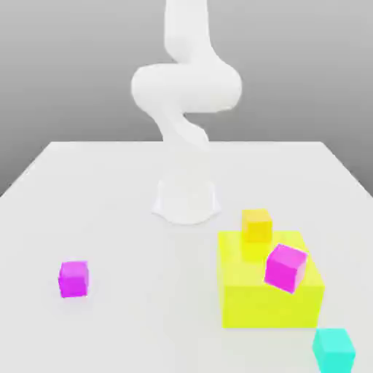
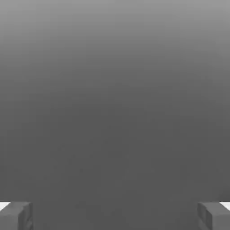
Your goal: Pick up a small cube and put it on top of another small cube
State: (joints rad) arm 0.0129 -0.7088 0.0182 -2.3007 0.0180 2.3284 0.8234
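Cyan cube [image 1: 335,351], 1: sat beside the yellow block [image 1: 269,306], near the exterior view's right edge. Probably light, rigid, smooth; best gripped midway up 2 opposite side faces. Gripper [image 2: 115,216], 1: stood wide open, nothing between its 2 fingers.

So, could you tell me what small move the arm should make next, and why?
I'd probably lower the open gripper toward the turquoise cube, since nothing is between its fingers and that cube sits apart from the yellow block and both magenta cubes.
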